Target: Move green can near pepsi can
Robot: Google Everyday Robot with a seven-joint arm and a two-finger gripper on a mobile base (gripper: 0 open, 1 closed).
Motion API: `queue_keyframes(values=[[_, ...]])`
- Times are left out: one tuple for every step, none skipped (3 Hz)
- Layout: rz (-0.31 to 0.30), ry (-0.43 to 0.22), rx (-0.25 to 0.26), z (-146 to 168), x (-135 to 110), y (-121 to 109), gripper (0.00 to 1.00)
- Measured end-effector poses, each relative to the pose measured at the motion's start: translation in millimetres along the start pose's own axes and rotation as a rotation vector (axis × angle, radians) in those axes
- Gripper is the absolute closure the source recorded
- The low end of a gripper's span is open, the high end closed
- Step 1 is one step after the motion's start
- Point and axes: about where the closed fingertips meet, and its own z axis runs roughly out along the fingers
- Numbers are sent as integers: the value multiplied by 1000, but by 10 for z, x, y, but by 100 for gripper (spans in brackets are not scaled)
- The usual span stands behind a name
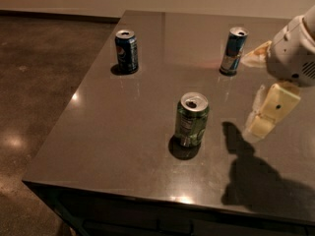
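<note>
The green can stands upright near the middle of the dark table, with a silver top and a pale label patch. The pepsi can stands upright at the far left of the table, well apart from the green can. My gripper hangs over the right side of the table, to the right of the green can and clear of it. Its pale fingers are spread apart and hold nothing.
A slim blue-and-silver can stands at the far right, just left of the gripper's upper finger. The table's left and front edges drop to a polished concrete floor. The arm's shadow lies on the front right.
</note>
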Motion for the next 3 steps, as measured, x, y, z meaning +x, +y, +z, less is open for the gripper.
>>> queue_keyframes(values=[[-31, -125, -46, 305, -264, 185, 0], [-40, -167, -55, 496, -388, 234, 0], [-39, -195, -76, 685, -479, 223, 0]])
